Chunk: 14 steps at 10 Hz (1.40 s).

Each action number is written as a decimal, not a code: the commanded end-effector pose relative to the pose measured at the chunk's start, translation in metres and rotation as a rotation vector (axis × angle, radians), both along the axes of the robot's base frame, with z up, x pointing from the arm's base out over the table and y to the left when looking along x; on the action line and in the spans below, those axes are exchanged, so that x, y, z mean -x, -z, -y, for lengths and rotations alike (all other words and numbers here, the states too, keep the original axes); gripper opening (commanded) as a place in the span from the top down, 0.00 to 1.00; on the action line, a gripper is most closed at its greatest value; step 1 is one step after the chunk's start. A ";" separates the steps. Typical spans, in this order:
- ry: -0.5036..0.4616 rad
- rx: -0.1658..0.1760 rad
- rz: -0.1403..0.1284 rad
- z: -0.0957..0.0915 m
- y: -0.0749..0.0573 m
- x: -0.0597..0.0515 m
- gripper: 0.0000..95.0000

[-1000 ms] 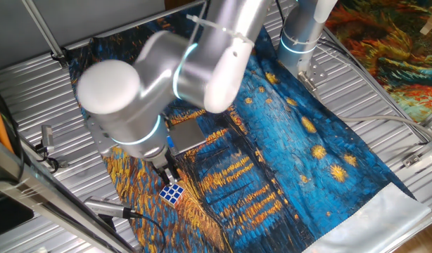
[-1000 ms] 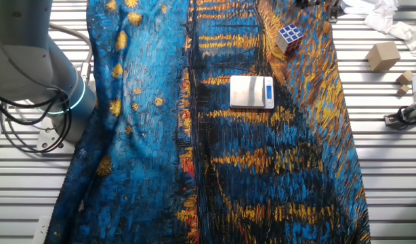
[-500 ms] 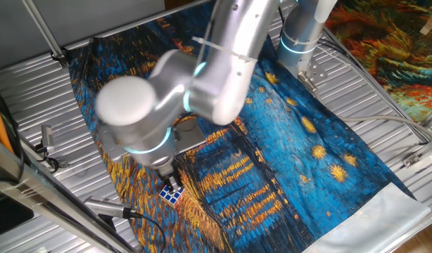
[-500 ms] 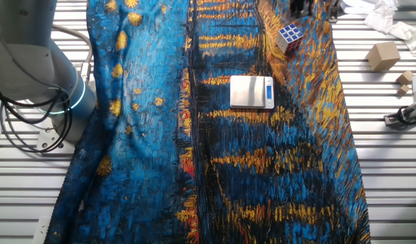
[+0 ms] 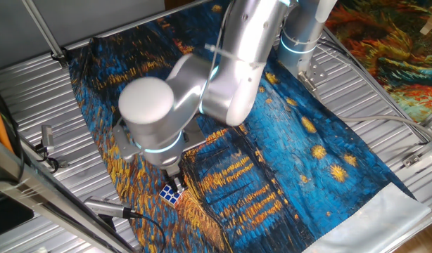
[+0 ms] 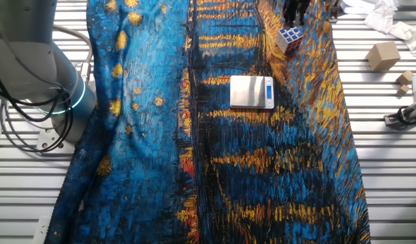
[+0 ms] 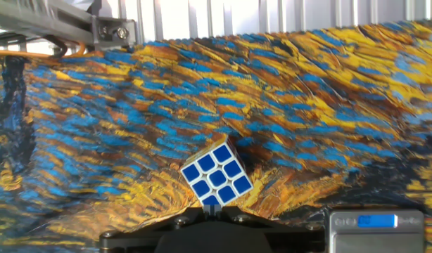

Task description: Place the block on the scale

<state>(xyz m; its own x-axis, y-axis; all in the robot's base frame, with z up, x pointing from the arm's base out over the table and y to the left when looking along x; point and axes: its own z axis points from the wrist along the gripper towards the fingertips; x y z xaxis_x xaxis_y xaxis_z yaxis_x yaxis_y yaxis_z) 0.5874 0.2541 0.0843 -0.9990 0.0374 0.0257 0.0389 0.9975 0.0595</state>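
Note:
The block [image 7: 217, 176] is a small puzzle cube with a blue and white face, lying flat at an angle on the painted cloth. It also shows in one fixed view [image 5: 172, 193] and in the other fixed view [image 6: 289, 37]. My gripper [image 7: 211, 208] hovers just above and behind the block, with its fingertips close together and nothing between them. It appears as dark fingers in one fixed view [image 5: 174, 180] and at the top edge of the other fixed view [image 6: 294, 9]. The silver scale [image 6: 251, 91] with a blue display lies flat beside the block, at the hand view's lower right [image 7: 374, 228].
A blue and yellow painted cloth [image 6: 194, 135] covers the slatted metal table. A wooden cube [image 6: 383, 55] and small parts [image 6: 404, 112] lie off the cloth. A metal bracket [image 7: 96, 28] and cables stand beyond the cloth. The arm's base [image 6: 38, 74] stands at the cloth's far side.
The gripper has come lower over the block. The block and scale have not moved.

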 end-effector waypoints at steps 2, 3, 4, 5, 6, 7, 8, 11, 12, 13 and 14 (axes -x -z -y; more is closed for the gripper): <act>0.005 0.002 0.008 0.002 -0.001 -0.001 1.00; 0.008 0.002 0.008 0.002 -0.001 -0.005 1.00; 0.010 0.001 0.008 0.003 -0.003 -0.012 1.00; 0.011 0.000 0.008 0.003 -0.003 -0.017 1.00; 0.012 0.000 0.008 0.003 -0.001 -0.019 1.00; 0.013 -0.002 0.012 0.003 0.002 -0.019 1.00; 0.013 -0.002 0.014 0.002 0.004 -0.019 1.00; 0.031 -0.008 0.005 0.002 0.004 -0.019 1.00; 0.019 -0.007 0.006 0.002 0.004 -0.019 1.00; -0.001 -0.019 0.004 0.001 0.004 -0.019 0.20; -0.002 -0.027 0.003 0.001 0.004 -0.019 0.00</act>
